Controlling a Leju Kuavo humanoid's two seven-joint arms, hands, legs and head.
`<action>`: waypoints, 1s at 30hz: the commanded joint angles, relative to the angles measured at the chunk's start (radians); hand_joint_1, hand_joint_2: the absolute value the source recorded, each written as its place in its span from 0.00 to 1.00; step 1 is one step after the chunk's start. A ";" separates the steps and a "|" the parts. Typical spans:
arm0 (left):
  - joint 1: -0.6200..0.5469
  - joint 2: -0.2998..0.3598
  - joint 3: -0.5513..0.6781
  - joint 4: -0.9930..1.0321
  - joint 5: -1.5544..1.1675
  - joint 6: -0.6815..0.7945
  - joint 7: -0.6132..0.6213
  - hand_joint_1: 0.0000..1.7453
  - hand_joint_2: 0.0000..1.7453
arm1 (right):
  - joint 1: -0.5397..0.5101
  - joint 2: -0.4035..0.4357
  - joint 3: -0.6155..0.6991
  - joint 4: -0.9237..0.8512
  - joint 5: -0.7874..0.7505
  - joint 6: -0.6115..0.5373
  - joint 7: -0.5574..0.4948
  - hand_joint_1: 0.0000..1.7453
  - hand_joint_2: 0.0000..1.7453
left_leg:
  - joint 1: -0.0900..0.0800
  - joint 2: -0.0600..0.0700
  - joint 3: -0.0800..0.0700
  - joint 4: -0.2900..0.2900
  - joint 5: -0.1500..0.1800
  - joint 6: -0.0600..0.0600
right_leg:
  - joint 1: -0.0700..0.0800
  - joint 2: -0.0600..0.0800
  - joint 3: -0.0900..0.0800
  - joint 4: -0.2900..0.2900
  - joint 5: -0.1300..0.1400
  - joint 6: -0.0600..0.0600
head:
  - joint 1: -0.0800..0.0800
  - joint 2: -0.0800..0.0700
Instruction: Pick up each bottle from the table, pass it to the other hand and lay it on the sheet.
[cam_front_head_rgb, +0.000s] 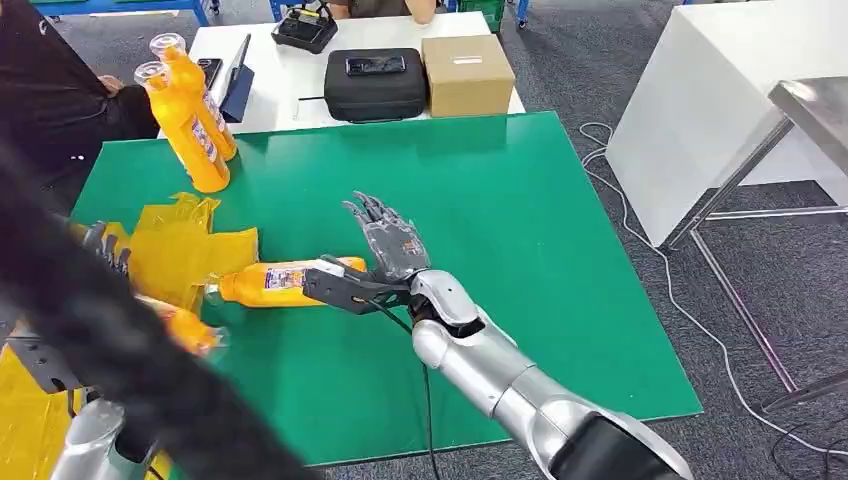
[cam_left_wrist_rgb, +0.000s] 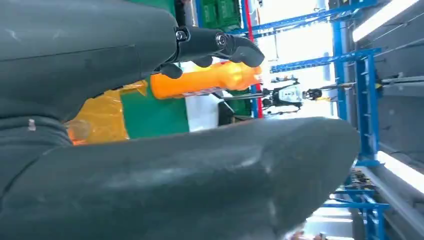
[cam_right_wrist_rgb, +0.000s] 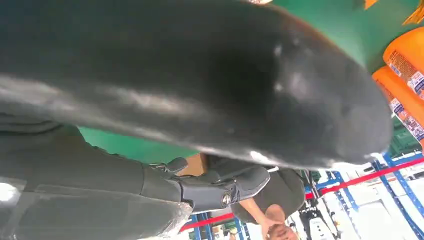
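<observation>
Lying orange bottle (cam_front_head_rgb: 275, 283) beside right robot hand (cam_front_head_rgb: 385, 255), fingers spread, on green mat (cam_front_head_rgb: 520, 250)

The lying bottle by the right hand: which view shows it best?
Head view: the lying bottle shows whole on the green mat, at the right hand. Left wrist view shows an orange bottle partly behind fingers, perhaps the same one.

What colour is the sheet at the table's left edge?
Yellow; the sheet shows best in the head view.

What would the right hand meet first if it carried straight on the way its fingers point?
Probably nothing on the mat: the right hand points its fingers up the bare green mat toward the black case, though depth is unclear.
</observation>
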 joint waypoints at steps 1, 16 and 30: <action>-0.001 -0.033 0.030 -0.084 0.010 -0.006 0.001 0.00 0.00 | -0.032 -0.036 0.070 0.036 0.019 0.027 0.013 0.00 1.00 | 0.001 0.000 0.000 0.000 0.000 -0.001 | 0.001 -0.001 0.000 0.000 0.000 0.000 | 0.000 0.000; -0.029 -0.039 0.018 -0.058 0.028 -0.017 0.015 0.00 0.00 | -0.111 0.023 0.163 0.160 0.125 0.088 0.084 0.00 0.00 | 0.000 0.001 -0.001 0.000 0.000 -0.001 | 0.000 0.000 -0.001 0.000 0.000 0.000 | 0.000 0.000; -0.048 -0.056 0.015 -0.073 0.027 -0.020 0.023 0.00 0.00 | -0.192 0.130 0.173 0.365 0.165 0.092 0.098 0.00 0.00 | 0.001 0.001 0.000 0.000 0.000 -0.001 | 0.001 -0.001 0.000 0.000 0.000 0.000 | 0.000 0.000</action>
